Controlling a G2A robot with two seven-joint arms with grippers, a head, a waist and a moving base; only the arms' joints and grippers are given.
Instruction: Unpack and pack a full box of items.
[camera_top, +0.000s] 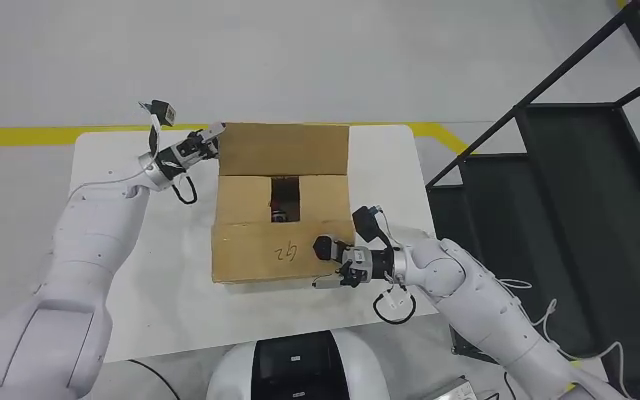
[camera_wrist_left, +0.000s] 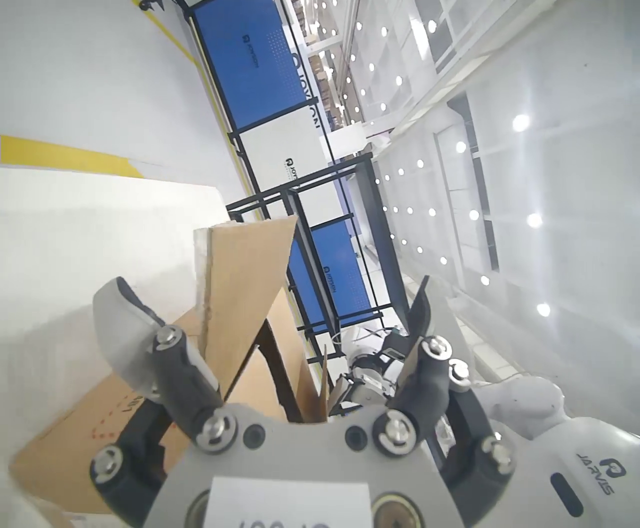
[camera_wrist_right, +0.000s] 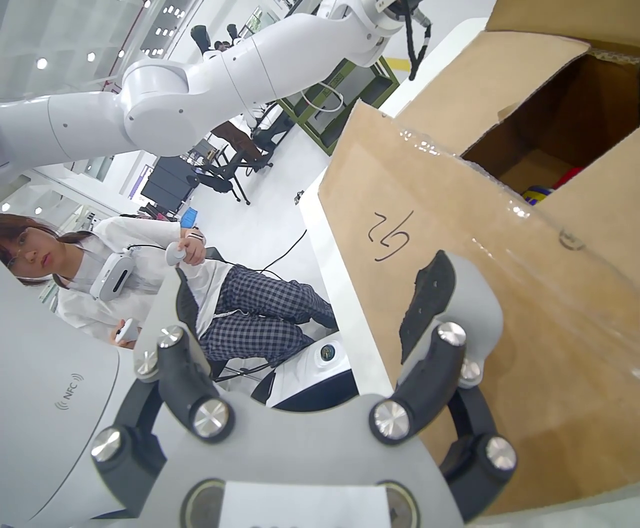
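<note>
Box (camera_top: 282, 200) mid-tabletop (camera_top: 130, 240), flaps part open, items (camera_wrist_right: 537, 192) inside. Left end effector (camera_top: 212, 140) released at rear flap (camera_top: 285, 148) far-left corner. Right end effector (camera_top: 325, 265) released over near flap (camera_top: 270, 250) right end. Flap long axes left-right. Right arm nearer for near flap.

Box flap: a hand-written black marker number, apparently 42, stands on the flap of the box (camera_top: 285, 255) on the robot's side.
Box side: a red dashed mark with small red lettering, too small to read.
Left claw base: a white sticker (camera_wrist_left: 287, 502) below the left claw (camera_wrist_left: 270, 300); its dark characters are cut off and unreadable.
Right claw base: a matching sticker (camera_wrist_right: 300, 505) below the right claw (camera_wrist_right: 310, 275); nothing is legible.
Background panels: the blue panels (camera_wrist_left: 240, 65) carry a logo and wordmark.
</note>
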